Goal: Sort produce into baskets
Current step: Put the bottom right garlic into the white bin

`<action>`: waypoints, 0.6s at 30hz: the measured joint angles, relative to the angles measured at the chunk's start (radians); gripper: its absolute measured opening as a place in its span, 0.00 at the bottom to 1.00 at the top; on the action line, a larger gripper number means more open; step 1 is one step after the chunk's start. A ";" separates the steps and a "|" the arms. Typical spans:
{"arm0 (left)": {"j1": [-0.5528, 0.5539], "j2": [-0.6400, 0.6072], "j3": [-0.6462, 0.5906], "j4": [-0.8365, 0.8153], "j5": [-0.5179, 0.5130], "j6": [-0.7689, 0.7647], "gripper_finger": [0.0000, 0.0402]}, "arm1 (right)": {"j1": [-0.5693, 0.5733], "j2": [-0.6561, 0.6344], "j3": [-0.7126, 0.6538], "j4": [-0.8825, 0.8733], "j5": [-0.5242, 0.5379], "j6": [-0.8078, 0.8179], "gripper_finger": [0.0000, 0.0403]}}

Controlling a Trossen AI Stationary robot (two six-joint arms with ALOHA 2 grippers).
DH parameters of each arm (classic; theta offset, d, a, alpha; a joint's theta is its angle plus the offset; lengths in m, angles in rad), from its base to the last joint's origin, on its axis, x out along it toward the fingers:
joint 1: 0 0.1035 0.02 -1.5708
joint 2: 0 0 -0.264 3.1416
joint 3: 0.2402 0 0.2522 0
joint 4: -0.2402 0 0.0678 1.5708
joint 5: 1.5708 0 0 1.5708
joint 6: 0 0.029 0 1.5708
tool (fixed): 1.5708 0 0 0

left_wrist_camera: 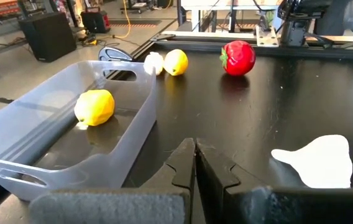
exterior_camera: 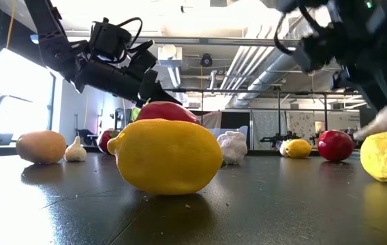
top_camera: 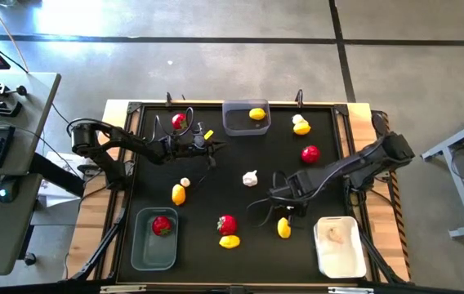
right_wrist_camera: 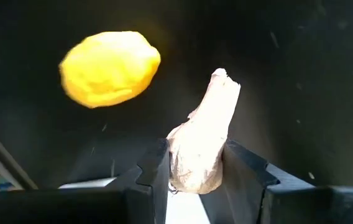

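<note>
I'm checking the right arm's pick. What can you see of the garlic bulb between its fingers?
The garlic bulb is whitish and matte, with a plump body narrowing to a pointed stem tip that juts forward, tilted past the fingers. The right gripper is closed on its body, a dark finger pressing each side. It is above the black table, beside a yellow lemon, which it does not touch.

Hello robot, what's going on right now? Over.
Right gripper shut on garlic bulb, beside a lemon. Left gripper shut, empty, by the grey basket. Nothing blocking.
</note>
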 joint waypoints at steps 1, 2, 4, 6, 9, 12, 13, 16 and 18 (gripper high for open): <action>0.000 0.000 0.000 0.000 0.000 0.000 0.00 | 0.004 0.000 0.028 -0.036 0.002 0.011 0.27; 0.000 0.000 0.000 0.000 0.000 0.000 0.00 | 0.010 0.000 0.055 -0.077 0.003 0.024 0.27; 0.000 0.000 0.000 0.000 0.000 0.000 0.00 | 0.029 -0.003 0.111 -0.171 0.002 0.055 0.27; 0.000 0.000 0.000 0.000 0.000 0.000 0.00 | 0.054 -0.010 0.164 -0.268 0.000 0.103 0.27; 0.000 0.000 0.000 0.000 0.000 0.014 0.00 | 0.104 -0.031 0.233 -0.394 0.000 0.238 0.27; 0.000 0.000 0.000 0.000 0.000 0.023 0.00 | 0.168 -0.066 0.272 -0.444 0.014 0.435 0.27; 0.000 0.000 0.000 0.000 0.000 0.022 0.00 | 0.193 -0.081 0.276 -0.445 0.030 0.501 0.27; 0.000 0.000 0.000 0.000 0.005 0.016 0.00 | 0.271 -0.117 0.255 -0.416 0.071 0.671 0.27; 0.000 0.000 0.000 -0.001 0.014 0.015 0.00 | 0.319 -0.131 0.217 -0.375 0.058 0.740 0.27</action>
